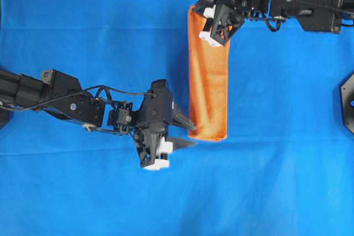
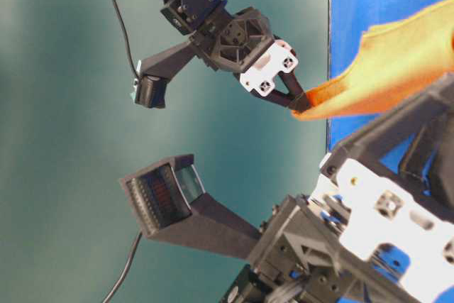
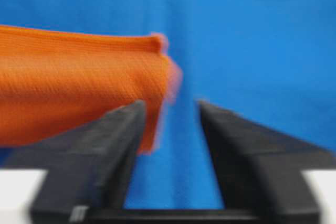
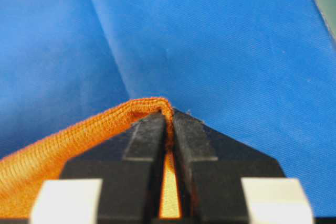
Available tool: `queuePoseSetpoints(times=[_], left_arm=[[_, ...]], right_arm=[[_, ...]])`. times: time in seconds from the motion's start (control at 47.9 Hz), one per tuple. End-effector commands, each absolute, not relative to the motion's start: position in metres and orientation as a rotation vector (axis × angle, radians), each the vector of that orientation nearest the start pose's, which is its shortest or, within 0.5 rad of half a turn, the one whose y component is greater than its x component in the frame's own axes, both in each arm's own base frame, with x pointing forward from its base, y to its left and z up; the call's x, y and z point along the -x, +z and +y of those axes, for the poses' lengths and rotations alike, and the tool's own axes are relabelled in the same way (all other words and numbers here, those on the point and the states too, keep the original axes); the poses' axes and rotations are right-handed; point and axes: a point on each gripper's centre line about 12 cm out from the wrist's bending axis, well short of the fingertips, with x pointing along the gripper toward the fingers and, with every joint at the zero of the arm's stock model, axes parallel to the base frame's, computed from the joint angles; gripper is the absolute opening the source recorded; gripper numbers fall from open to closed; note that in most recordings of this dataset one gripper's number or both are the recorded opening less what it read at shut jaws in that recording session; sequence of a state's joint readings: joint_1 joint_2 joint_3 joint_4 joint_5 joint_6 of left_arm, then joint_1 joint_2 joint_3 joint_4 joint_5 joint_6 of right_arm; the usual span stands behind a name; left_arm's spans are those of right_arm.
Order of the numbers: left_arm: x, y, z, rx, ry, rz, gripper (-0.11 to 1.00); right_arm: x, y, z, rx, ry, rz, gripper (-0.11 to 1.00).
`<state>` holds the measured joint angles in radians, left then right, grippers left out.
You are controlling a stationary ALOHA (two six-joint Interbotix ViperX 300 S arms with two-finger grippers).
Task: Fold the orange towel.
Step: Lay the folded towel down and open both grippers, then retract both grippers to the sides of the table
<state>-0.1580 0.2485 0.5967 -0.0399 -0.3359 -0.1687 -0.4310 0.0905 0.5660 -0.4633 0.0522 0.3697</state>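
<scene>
- The orange towel (image 1: 208, 75) is lying on the blue table cover (image 1: 83, 26) as a long, narrow folded strip, running from near the cover's far edge down toward its middle, a little right of centre in the overhead view.
- The right gripper (image 1: 212, 38) is sitting over the far end of the strip, near the far edge of the cover.
- In the right wrist view its two black fingers (image 4: 144, 145) are standing almost together, with a fold of the towel's hem (image 4: 152, 103) pinched between them and orange cloth showing in the thin gap.
- From table level, that end of the towel (image 2: 383, 69) is hanging lifted off the cover from the fingertips (image 2: 294, 101).
- The left gripper (image 1: 191, 134) is sitting at the near left corner of the strip.
- Its fingers (image 3: 113, 145) are standing apart with bare blue cover between them; one is lying against the towel's corner (image 3: 152, 87), and nothing is clamped.
</scene>
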Motion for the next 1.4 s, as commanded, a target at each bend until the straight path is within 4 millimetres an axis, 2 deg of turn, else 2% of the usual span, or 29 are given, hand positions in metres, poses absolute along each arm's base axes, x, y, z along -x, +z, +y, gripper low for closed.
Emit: queuePoseSetpoints(times=[0.0, 0.042, 0.104, 0.167, 0.292, 0.417, 0.668, 0.876, 1.022, 1.189, 1.377], left_arm=[[-0.432, 0.142, -0.068, 0.157, -0.099, 0.467, 0.56], [-0.431, 0.142, -0.069, 0.155, -0.101, 0.472, 0.61], [-0.431, 0.143, -0.068, 0.153, -0.100, 0.475, 0.59], [-0.430, 0.145, -0.068, 0.151, -0.100, 0.478, 0.56], [-0.427, 0.157, -0.068, 0.140, -0.105, 0.471, 0.53], [-0.417, 0.175, -0.064, 0.128, -0.105, 0.462, 0.53], [-0.382, 0.213, -0.038, 0.099, -0.069, 0.393, 0.53], [-0.348, 0.225, -0.005, 0.077, 0.003, 0.307, 0.53], [-0.318, 0.229, 0.014, 0.062, 0.058, 0.223, 0.53], [-0.281, 0.231, 0.021, 0.055, 0.088, 0.165, 0.53], [-0.254, 0.231, 0.020, 0.058, 0.089, 0.136, 0.53]], right_arm=[[-0.382, 0.172, -0.172, -0.032, -0.386, 0.680, 0.19], [-0.382, 0.172, -0.170, -0.022, -0.378, 0.681, 0.32], [-0.383, 0.172, -0.169, -0.018, -0.374, 0.683, 0.50], [-0.383, 0.172, -0.168, -0.015, -0.371, 0.682, 0.60], [-0.383, 0.171, -0.166, -0.003, -0.364, 0.690, 0.55], [-0.382, 0.174, -0.163, 0.001, -0.362, 0.689, 0.54], [-0.365, 0.198, -0.133, 0.019, -0.315, 0.633, 0.54], [-0.335, 0.217, -0.092, 0.007, -0.230, 0.531, 0.54], [-0.305, 0.222, -0.070, -0.049, -0.188, 0.447, 0.54], [-0.272, 0.228, -0.056, -0.097, -0.174, 0.370, 0.54], [-0.241, 0.224, -0.045, -0.135, -0.146, 0.281, 0.54]])
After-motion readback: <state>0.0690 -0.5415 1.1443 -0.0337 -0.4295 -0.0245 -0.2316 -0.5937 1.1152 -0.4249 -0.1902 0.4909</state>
